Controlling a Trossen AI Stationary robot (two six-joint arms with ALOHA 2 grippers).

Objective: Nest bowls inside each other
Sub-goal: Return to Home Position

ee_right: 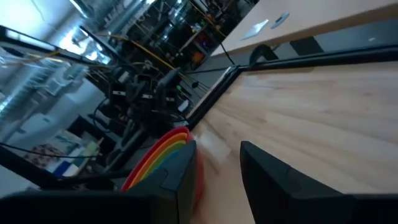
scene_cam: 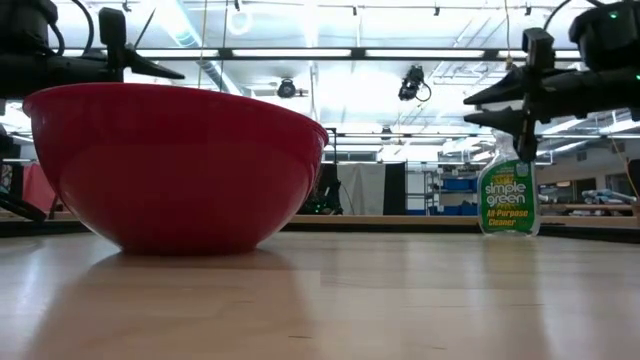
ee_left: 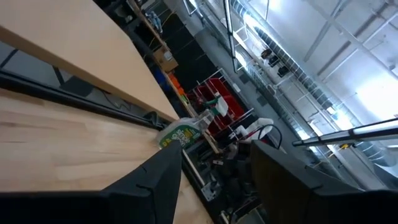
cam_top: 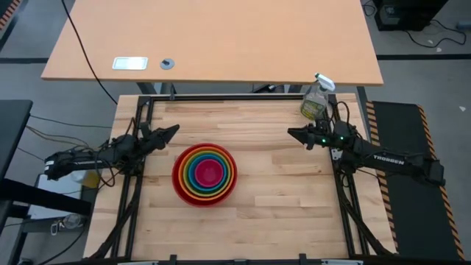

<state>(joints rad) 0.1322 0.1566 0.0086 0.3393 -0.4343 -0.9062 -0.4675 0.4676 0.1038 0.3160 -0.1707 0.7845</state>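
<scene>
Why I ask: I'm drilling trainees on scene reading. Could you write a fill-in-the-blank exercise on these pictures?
1. The largest bowl, which holds all the others, is ____ in colour.
2. The smallest bowl, at the centre of the nest, is ____ in colour.
3. The spray bottle stands nearer the ____ arm.
4. The left pincer and the right pincer are both ____ and hold nothing.

Missing words: red; pink; right; open.

Several bowls [cam_top: 205, 174], one spray bottle [cam_top: 316, 101], two arms [cam_top: 82, 157].
</scene>
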